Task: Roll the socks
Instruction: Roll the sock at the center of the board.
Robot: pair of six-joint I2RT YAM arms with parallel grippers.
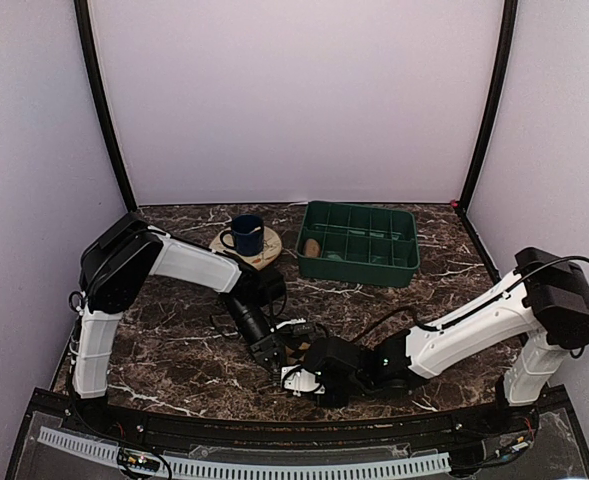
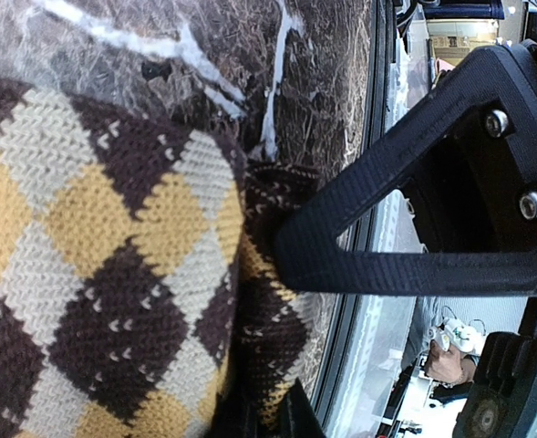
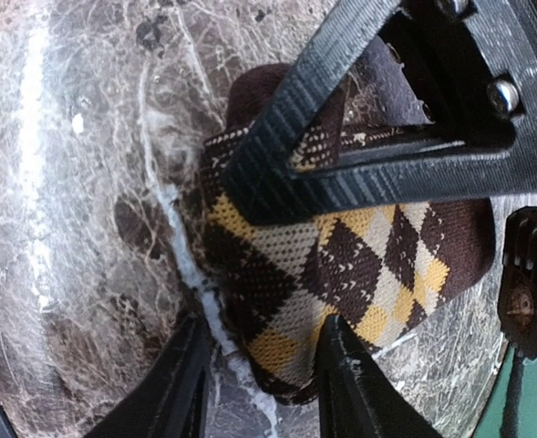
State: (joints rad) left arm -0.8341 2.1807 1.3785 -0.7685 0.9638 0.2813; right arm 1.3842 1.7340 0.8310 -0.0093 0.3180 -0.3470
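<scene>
The dark brown argyle sock [image 3: 341, 265] lies bunched on the marble table near the front edge; it fills the left of the left wrist view [image 2: 113, 274]. In the top view it is almost hidden between both grippers. My left gripper [image 2: 266, 412] [image 1: 274, 357] is shut on a fold of this sock. My right gripper [image 3: 263, 365] [image 1: 300, 378] is open, its jaws straddling the sock's near end, one finger [image 3: 350, 383] touching the fabric. A small tan bundle [image 1: 312, 247], seemingly the tan sock, sits in the green tray's left compartment.
A green compartment tray [image 1: 394, 270] stands at the back centre-right. A blue mug [image 1: 244, 235] sits on a round wooden plate [image 1: 269, 250] to its left. The table's front edge and a black rail [image 1: 274, 425] run just in front of the grippers.
</scene>
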